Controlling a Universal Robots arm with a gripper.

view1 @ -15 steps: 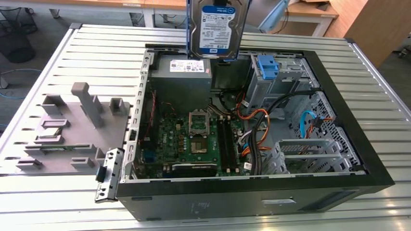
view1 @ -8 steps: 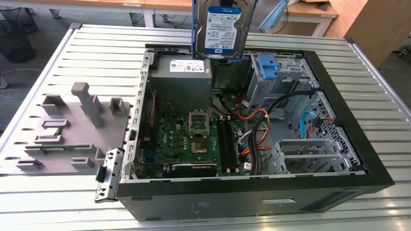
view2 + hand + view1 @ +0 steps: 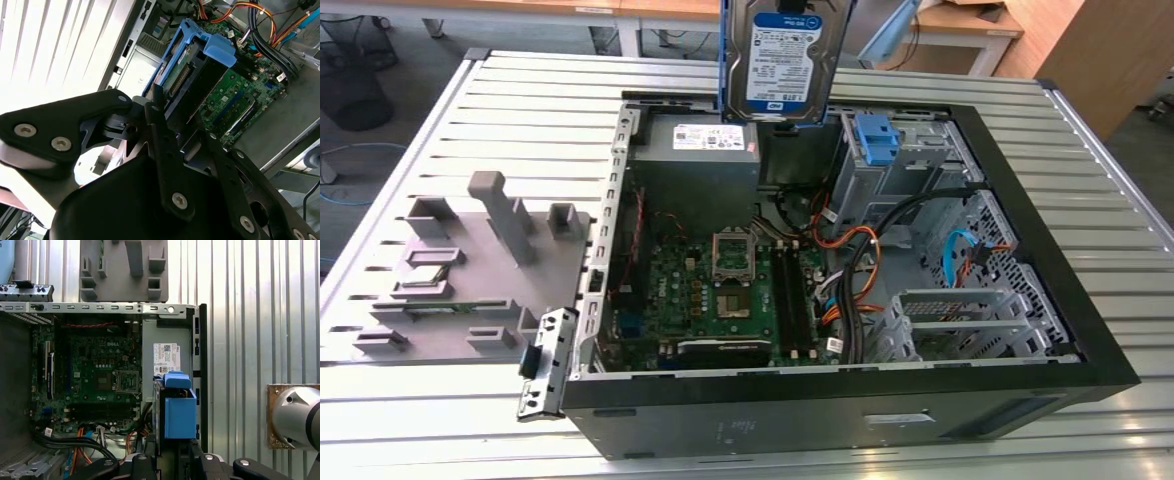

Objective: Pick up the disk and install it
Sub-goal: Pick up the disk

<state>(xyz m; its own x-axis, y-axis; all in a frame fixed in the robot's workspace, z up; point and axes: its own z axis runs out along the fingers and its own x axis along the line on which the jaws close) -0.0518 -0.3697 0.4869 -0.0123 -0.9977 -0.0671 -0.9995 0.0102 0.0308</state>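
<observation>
Aloft, labelled disk [image 3: 785, 58] over case [image 3: 854, 405], pincer [image 3: 170, 452] clamping

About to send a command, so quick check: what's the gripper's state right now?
Gripper: shut on the disk, holding it upright above the open computer case.

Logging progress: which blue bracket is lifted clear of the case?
The one framing the labelled disk, held above the case; the other bracket sits inside it.
</observation>
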